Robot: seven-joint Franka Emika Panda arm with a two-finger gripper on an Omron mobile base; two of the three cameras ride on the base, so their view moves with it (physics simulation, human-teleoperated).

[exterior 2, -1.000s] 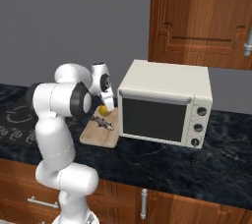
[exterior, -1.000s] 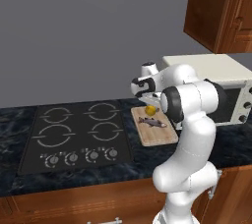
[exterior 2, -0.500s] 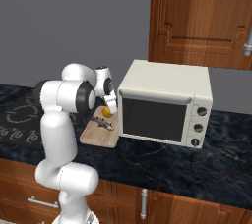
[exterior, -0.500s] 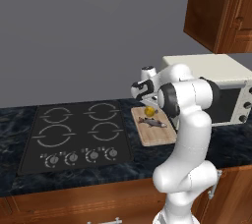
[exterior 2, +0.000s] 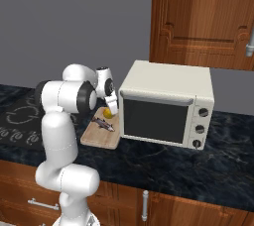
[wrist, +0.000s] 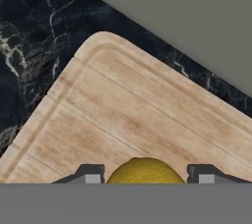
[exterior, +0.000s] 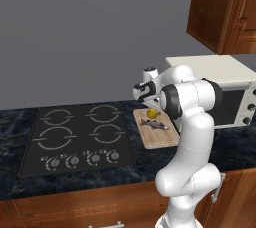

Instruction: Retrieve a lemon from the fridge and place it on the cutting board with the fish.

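Note:
The lemon (exterior: 151,114) sits low over the far end of the cutting board (exterior: 162,141), touching it or nearly so. My gripper (exterior: 149,108) points down on it, and its fingertips (wrist: 91,175) lie against the fruit's two sides, shut on it. The hand view has the lemon (wrist: 145,171) between the tips with the bare board (wrist: 123,115) beyond. The slim grey fish (exterior: 156,125) lies on the board just in front of the lemon. From the right, the lemon (exterior 2: 108,114), gripper (exterior 2: 111,109), fish (exterior 2: 103,124) and board (exterior 2: 97,139) show beside the microwave. The fridge is out of view.
A white microwave (exterior: 222,89) (exterior 2: 166,103) stands right of the board, close to my hand. The black stovetop (exterior: 80,137) (exterior 2: 15,121) lies left of it. Wooden cabinets (exterior 2: 203,17) hang above. The dark marble counter (exterior 2: 198,165) runs on to the right.
My gripper has kept the lemon low over the board's far end. Over the last half second it has barely moved.

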